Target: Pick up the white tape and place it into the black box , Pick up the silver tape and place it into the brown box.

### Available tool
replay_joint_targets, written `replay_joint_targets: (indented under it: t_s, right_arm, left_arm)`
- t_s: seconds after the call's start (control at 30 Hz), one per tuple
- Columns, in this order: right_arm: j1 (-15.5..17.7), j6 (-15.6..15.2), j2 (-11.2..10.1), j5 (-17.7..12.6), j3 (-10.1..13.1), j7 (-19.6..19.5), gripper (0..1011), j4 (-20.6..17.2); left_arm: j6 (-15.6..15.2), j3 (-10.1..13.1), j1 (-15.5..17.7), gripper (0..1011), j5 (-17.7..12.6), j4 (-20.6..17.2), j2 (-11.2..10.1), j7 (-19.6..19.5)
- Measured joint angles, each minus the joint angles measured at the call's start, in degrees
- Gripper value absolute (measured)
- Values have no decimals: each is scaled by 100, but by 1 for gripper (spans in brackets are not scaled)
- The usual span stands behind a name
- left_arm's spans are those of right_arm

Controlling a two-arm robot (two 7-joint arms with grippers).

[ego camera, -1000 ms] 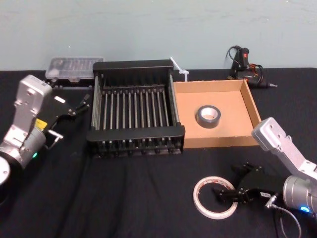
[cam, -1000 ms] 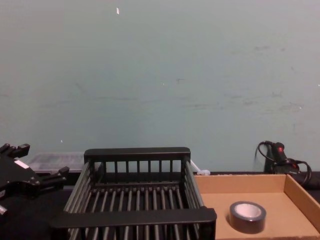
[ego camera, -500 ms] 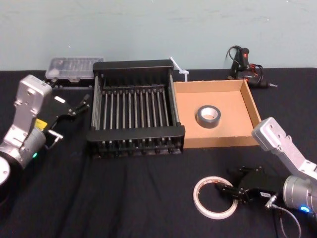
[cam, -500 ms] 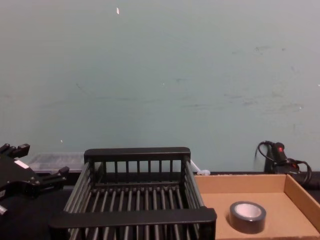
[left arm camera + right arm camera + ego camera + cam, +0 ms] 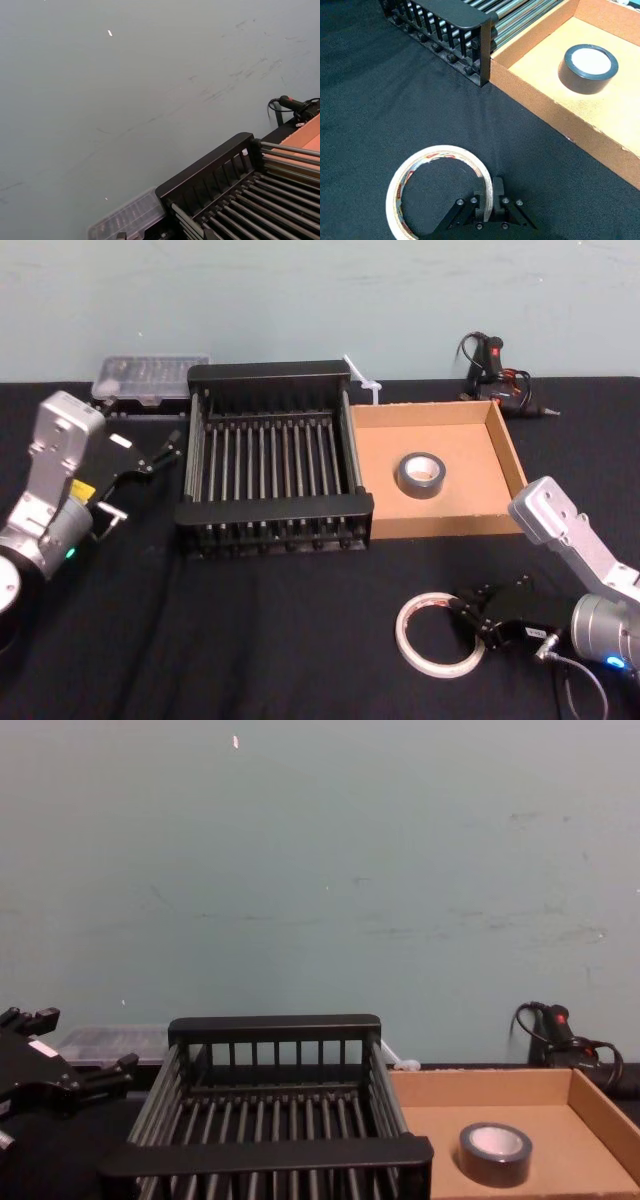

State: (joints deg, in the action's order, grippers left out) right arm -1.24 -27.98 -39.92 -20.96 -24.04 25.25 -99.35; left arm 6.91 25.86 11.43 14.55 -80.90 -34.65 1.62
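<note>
The white tape (image 5: 403, 638) lies flat on the black cloth near the table's front right. My right gripper (image 5: 470, 624) is shut on the ring's right wall, one finger inside and one outside; the right wrist view shows the gripper (image 5: 488, 192) clamping the white tape (image 5: 440, 151). The silver tape (image 5: 420, 473) lies flat in the middle of the brown box (image 5: 435, 526), right of the black box (image 5: 272, 508), which holds nothing. My left gripper (image 5: 158, 452) hovers open beside the black box's left side.
A clear plastic case (image 5: 150, 375) lies left of the black box at the back left. A black glue gun with cables (image 5: 495, 365) rests at the back right. Bare black cloth stretches across the table's front.
My right gripper's fingers have closed from wide open onto the white tape's wall, nudging the ring slightly. The left arm has not moved.
</note>
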Motion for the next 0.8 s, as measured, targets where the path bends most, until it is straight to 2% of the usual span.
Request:
replay_joint_targets:
  t_s: [0.07, 0.13, 0.8]
  right_arm:
    - [0, 0, 0, 0, 0, 0, 100, 0]
    - [0, 0, 0, 0, 0, 0, 92, 0]
    - [12, 44, -12, 2, 18, 11, 92, -21]
  left_arm:
    - [0, 0, 0, 1001, 0, 0, 0, 0]
    - [0, 0, 0, 1001, 0, 0, 0, 0]
    - [0, 0, 0, 1001, 0, 0, 0, 0]
